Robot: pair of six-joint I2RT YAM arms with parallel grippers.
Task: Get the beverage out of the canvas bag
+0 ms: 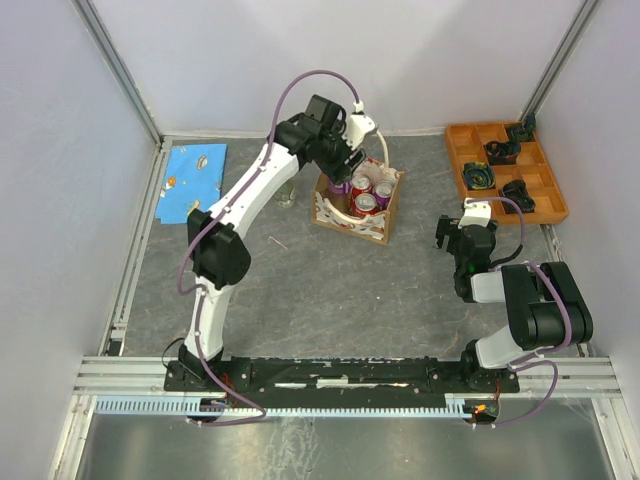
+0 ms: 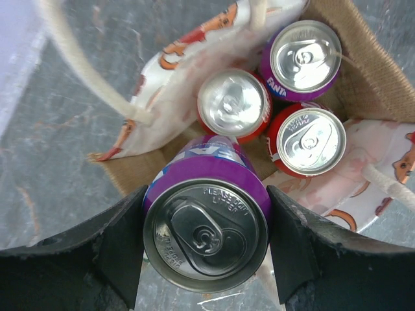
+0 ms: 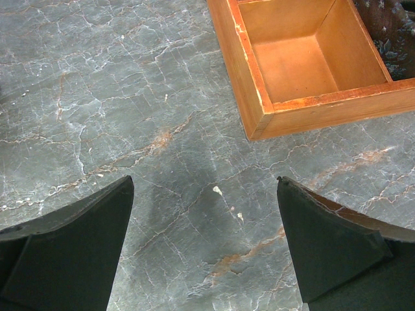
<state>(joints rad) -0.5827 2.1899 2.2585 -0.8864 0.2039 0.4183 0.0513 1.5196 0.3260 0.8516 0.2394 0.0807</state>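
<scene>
Grey marbled table (image 1: 320, 290) spreads inside pale walls, with both arms bolted at its near edge. At the far middle, the left gripper (image 1: 345, 168) has its two dark fingers (image 2: 107, 253) pressed against opposite sides of a purple can (image 2: 206, 227), clamped just below the rim so the top and pull tab face the wrist camera. Gripping it upright and from above suits a straight lift past the soft walls. The can's top sits much nearer the lens than the others, so I judge it partly raised. Its lower body is at the bag's far left corner, and whether it has cleared the fabric cannot be told.

Around it, the canvas bag (image 1: 352, 215) holds three more cans packed upright: a red one (image 2: 233, 103) just beside the held can, a second red one (image 2: 307, 139), and a purple Fanta (image 2: 305, 55) behind. A white rope handle (image 2: 84, 71) loops off to one side, clear of the lift path.

Well apart, the right gripper (image 3: 204, 246) hovers spread wide over bare table, holding nothing, near a corner of the orange tray (image 3: 246, 78).
</scene>
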